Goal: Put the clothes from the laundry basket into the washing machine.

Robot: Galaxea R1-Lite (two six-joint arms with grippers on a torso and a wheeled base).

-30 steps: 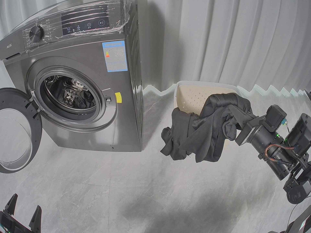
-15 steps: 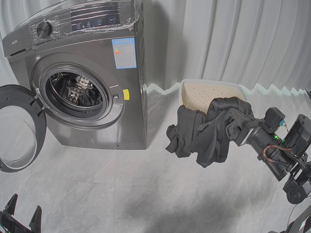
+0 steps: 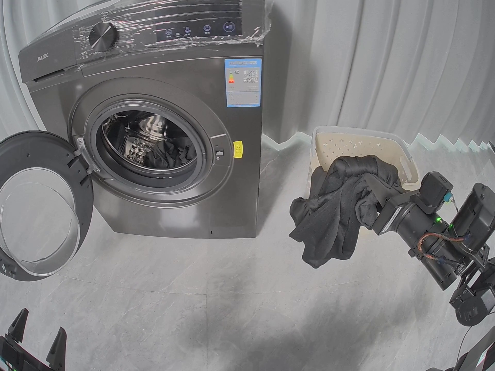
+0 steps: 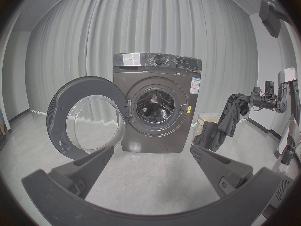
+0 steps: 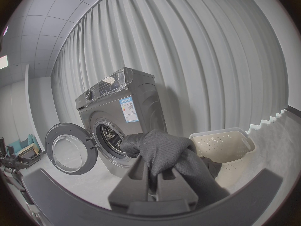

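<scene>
The right gripper (image 3: 375, 182) is clamping a bunched fold of the dark garment (image 3: 334, 213), with its fingers closed tight on the cloth in the right wrist view. The garment is hanging from that grip with its long axis running downward. Its lower folds are draping over the near wall of the laundry basket (image 3: 361, 133), and in the left wrist view they are trailing down beside the basket; whether they are touching the floor cannot be told. The washing machine (image 3: 170, 81) is standing well apart, to the robot's left of the held garment, with bare floor lying between. Its door (image 3: 42, 202) is swinging fully open to the left, and the drum opening (image 3: 149, 142) is facing the robot, with some dark clothing (image 3: 174, 155) already lying inside. The left gripper (image 4: 151, 149) is staying well above the floor with its fingers spread apart and nothing between them, facing the machine. In my judgement the carrying falls to the right arm, which is needing to travel leftward and lift the trailing end over the drum's lip.
</scene>
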